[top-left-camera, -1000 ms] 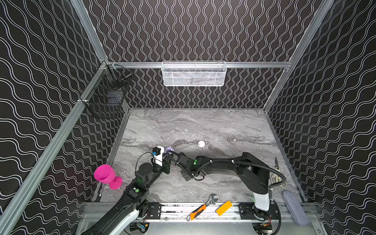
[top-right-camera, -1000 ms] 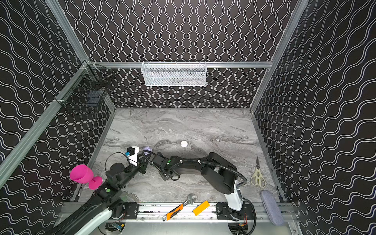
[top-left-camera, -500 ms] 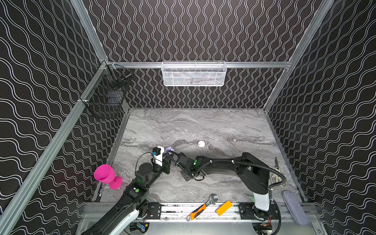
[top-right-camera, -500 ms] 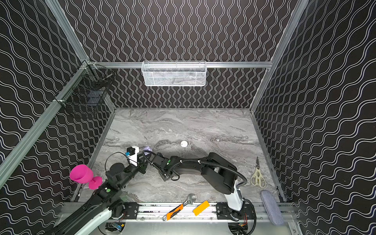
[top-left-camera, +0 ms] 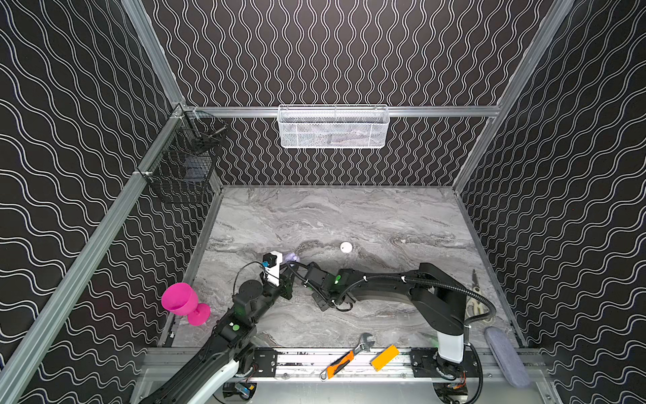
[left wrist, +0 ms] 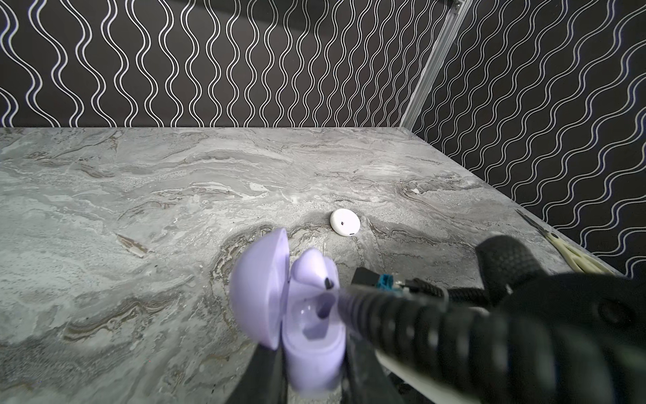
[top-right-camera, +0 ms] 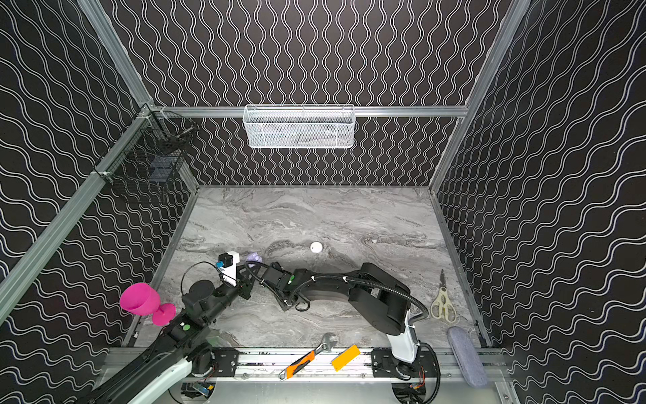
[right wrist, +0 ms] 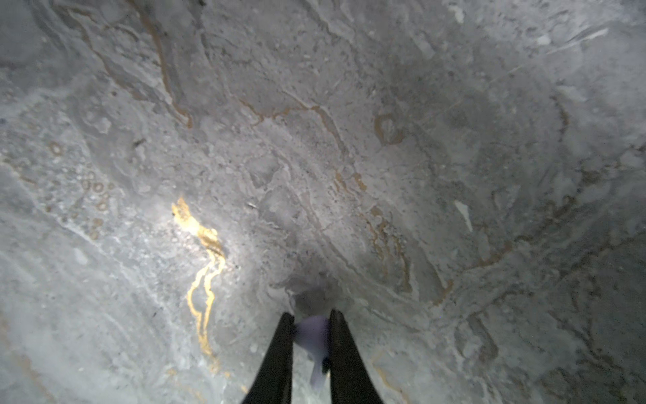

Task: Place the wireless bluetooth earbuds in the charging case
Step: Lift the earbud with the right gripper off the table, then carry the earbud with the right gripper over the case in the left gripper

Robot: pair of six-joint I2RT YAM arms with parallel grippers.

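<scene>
My left gripper (left wrist: 311,362) is shut on the base of a lavender charging case (left wrist: 313,346), whose lid (left wrist: 260,290) stands open. One lavender earbud (left wrist: 314,267) sits in the case, and the socket beside it is empty. Both top views show this case (top-left-camera: 292,259) (top-right-camera: 254,258) at the left middle of the table. My right gripper (right wrist: 311,313) is shut on another lavender earbud (right wrist: 313,337), low over the marble, with its stem pointing back between the fingers. A closed white round case (top-left-camera: 346,247) (left wrist: 345,222) lies farther back.
The right arm's black cable (left wrist: 402,314) crosses just in front of the open case. A pink goblet (top-left-camera: 181,302) stands at the left edge and scissors (top-left-camera: 475,304) at the right. A wrench (top-left-camera: 363,341) and an orange block (top-left-camera: 384,356) lie on the front rail.
The right jaws have drawn together on the lavender earbud. Neither arm has visibly shifted in the top views.
</scene>
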